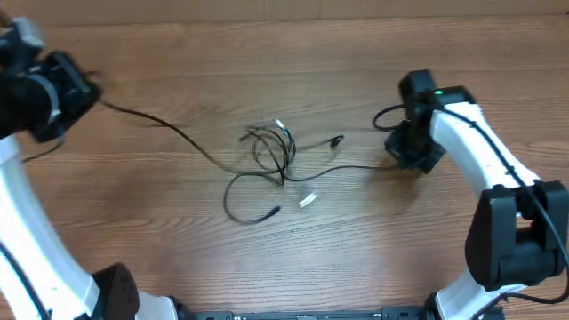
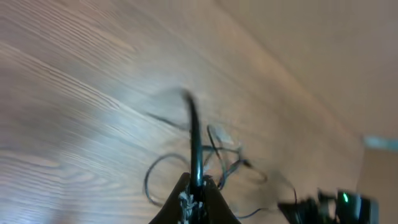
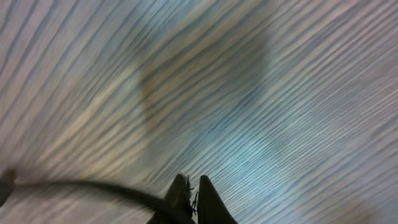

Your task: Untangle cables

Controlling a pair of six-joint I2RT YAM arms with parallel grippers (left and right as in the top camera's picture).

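A knot of thin black cables (image 1: pixel 271 147) lies mid-table, with a white connector (image 1: pixel 307 200) and a black plug (image 1: pixel 336 140) beside it. My left gripper (image 1: pixel 87 89) is at the far left, raised, and shut on a black cable (image 1: pixel 169 127) that runs down to the knot. The left wrist view shows the jaws (image 2: pixel 196 186) clamped on that cable (image 2: pixel 194 134), with the knot (image 2: pixel 221 155) beyond. My right gripper (image 1: pixel 407 149) is right of the knot, low over the table. Its jaws (image 3: pixel 191 186) are shut on another black cable (image 3: pixel 93 185), which trails left (image 1: pixel 356 167).
A loose cable loop with a black plug end (image 1: pixel 274 212) lies in front of the knot. The wooden tabletop (image 1: pixel 178 240) extends all round. My right arm (image 2: pixel 323 205) shows at the lower right of the left wrist view.
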